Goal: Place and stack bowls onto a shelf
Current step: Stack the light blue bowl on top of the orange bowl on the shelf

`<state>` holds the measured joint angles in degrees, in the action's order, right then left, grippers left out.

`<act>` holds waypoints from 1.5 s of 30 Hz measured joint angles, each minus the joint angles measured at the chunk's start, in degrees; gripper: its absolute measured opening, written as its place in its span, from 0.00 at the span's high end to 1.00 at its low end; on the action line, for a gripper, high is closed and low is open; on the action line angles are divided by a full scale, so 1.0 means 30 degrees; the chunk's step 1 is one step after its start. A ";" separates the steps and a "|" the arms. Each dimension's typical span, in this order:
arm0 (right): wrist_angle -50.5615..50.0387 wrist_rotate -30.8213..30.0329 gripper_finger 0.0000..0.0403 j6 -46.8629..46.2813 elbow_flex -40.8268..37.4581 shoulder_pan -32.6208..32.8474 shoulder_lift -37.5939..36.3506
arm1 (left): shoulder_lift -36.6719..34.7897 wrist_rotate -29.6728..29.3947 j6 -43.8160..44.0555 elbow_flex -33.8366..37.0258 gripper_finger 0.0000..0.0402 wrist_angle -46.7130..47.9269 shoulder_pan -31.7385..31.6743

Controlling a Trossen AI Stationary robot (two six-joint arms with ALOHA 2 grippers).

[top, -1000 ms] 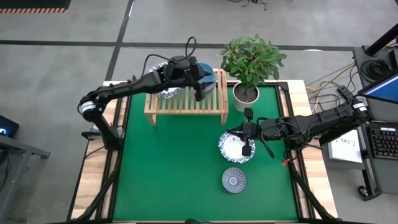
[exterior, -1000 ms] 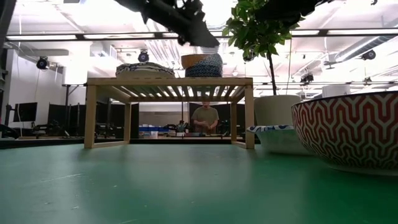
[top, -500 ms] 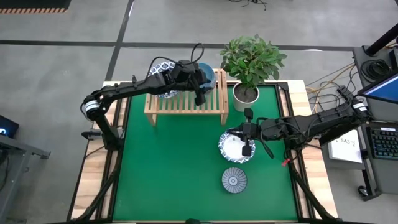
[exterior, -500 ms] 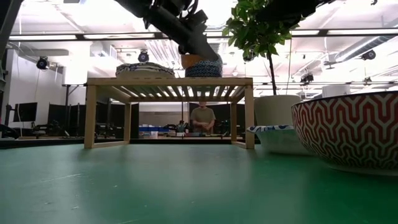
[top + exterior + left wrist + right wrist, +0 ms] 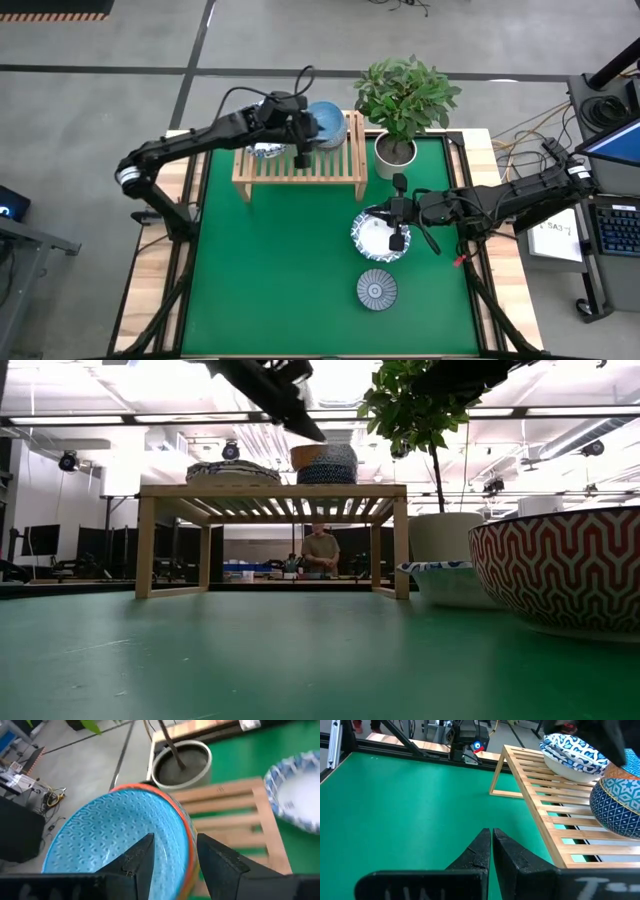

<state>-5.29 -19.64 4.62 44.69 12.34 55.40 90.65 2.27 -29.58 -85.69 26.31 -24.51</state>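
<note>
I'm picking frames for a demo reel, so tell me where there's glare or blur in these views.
Low view: ceiling lights blow out the top, leaving the left gripper a dark silhouette; the near red-patterned bowl is soft. Left wrist view: the light-blue bowl and the fingers are blurred. High view: evenly lit, crisp shelf.

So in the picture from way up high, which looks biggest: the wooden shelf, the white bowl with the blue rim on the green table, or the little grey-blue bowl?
1. The shelf.
2. The white bowl with the blue rim.
3. The grey-blue bowl.
</note>
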 joint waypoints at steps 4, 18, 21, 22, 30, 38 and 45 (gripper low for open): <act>-0.0002 0.0000 0.98 -0.0019 0.0000 0.0000 0.0000 | -0.0408 -0.0107 -0.1625 0.0000 0.67 0.1614 -0.0103; -0.0035 0.0007 0.98 -0.0027 0.0000 0.0000 0.0000 | 0.0590 -0.0112 -0.1637 0.0000 0.75 0.1597 -0.0543; -0.0075 0.0007 0.98 -0.0025 0.0000 0.0000 0.0000 | 0.0587 -0.0068 -0.1641 0.0000 0.86 0.1530 -0.0539; -0.0075 0.0007 0.98 -0.0019 0.0000 0.0000 0.0000 | 0.0573 -0.0025 -0.1641 0.0000 0.90 0.1523 -0.0539; -0.0083 0.0007 0.98 -0.0010 0.0000 0.0000 0.0000 | 0.0517 -0.0134 -0.1398 0.0000 0.98 0.1344 -0.0525; -0.0079 0.0007 0.98 -0.0023 0.0000 0.0003 0.0000 | 0.0522 0.0323 -0.0619 0.0000 0.99 0.0562 -0.0525; -0.0075 0.0013 0.98 -0.0027 0.0000 0.0004 0.0000 | 0.0688 0.1588 0.0409 0.0000 0.99 0.0160 -0.0515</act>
<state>-5.52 -19.60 4.54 44.69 12.35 55.40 92.72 7.03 -28.35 -85.69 26.79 -26.06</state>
